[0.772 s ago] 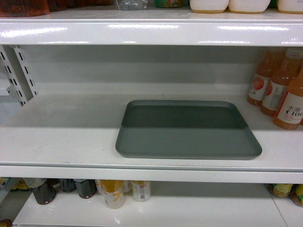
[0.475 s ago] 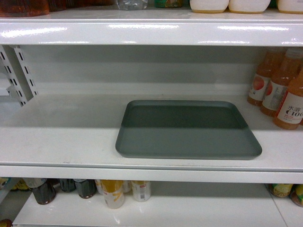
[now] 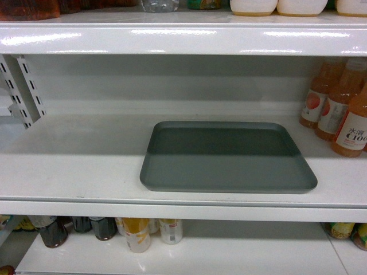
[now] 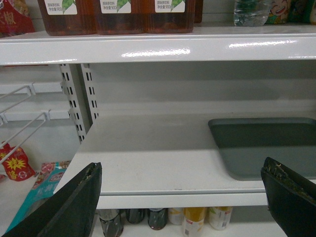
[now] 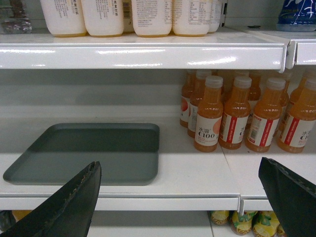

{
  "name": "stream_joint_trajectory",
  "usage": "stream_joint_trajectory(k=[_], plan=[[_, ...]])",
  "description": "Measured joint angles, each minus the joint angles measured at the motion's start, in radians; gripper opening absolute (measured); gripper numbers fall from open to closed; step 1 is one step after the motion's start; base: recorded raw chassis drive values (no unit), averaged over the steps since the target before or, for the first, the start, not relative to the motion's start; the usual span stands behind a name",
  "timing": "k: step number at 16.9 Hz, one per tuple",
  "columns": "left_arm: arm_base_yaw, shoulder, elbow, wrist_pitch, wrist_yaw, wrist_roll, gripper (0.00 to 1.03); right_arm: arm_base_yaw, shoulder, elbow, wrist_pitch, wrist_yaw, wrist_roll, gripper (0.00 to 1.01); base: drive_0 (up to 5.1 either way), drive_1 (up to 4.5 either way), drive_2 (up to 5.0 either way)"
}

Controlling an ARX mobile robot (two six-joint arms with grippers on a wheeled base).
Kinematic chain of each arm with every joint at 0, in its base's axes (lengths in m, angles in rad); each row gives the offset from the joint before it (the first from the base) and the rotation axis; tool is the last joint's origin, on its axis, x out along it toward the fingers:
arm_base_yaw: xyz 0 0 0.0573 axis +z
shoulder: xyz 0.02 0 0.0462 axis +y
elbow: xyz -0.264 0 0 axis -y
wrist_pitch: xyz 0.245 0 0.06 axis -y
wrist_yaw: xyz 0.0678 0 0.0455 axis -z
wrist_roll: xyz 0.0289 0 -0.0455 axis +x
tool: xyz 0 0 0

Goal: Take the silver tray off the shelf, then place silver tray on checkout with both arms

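Note:
The silver tray lies flat on the white shelf, a grey-green rectangle near the front lip, right of centre. It also shows at the right in the left wrist view as the tray and at the left in the right wrist view as the tray. My left gripper is open, in front of the shelf lip and left of the tray, holding nothing. My right gripper is open too, in front of the lip and right of the tray. Neither gripper shows in the head view. The checkout is out of view.
Orange juice bottles stand on the shelf right of the tray, several in the right wrist view. An upper shelf board overhangs closely. A slotted upright stands at the left. Cans and bottles fill the shelf below.

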Motion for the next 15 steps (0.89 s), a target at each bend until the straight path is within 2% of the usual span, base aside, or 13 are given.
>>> stream_joint_trajectory(k=[15], plan=[[0.000,0.000,0.000,0.000,0.000,0.000,0.98,0.000,0.000,0.000,0.000,0.000,0.000,0.98,0.0,0.00,0.0]])
